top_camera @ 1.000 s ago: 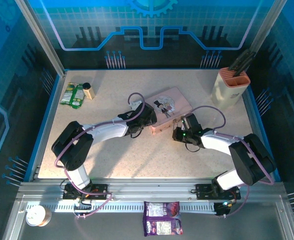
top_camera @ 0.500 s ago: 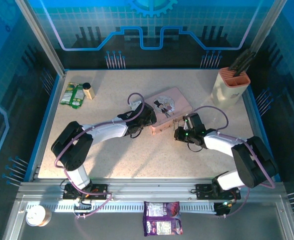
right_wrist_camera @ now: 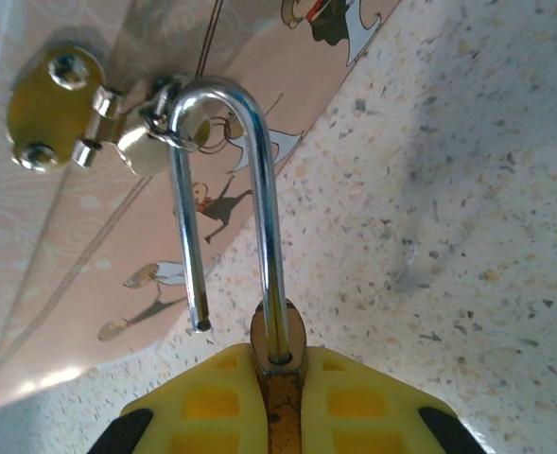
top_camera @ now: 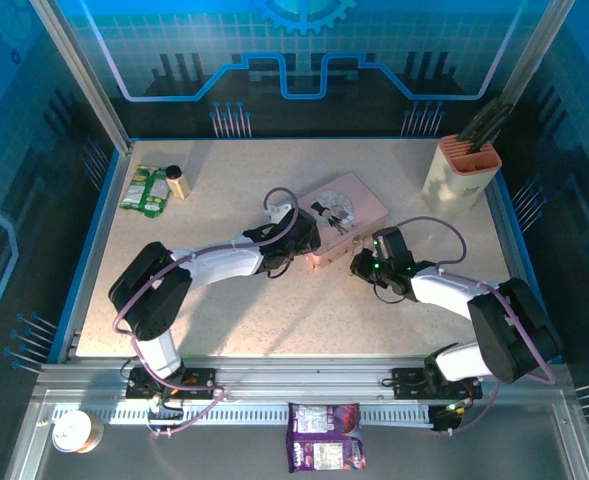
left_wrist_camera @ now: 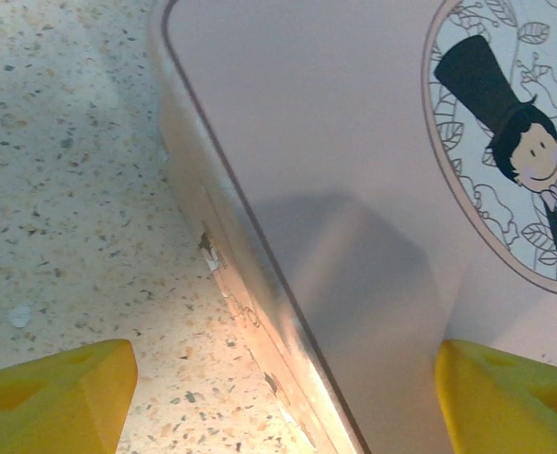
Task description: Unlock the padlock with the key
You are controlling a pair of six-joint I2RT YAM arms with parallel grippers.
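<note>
Small brass-coloured metal padlock: body dull, scuffed
Thin silvery shackle: mirror-polished metal, glossy
Pink rectangular metal tin: smooth satin paint, printed figures
Brass-coloured hasp plate: shiny metal
Speckled beige counter: stone-like, matt
Right tool: matt yellow moulded plastic fingers

Two white arms, black at the joints, left arm and right arm, each trailing a looping purple cable. Green light glowing on the right wrist beside the pink tin. Fingers: chunky yellow, pocketed.
</note>
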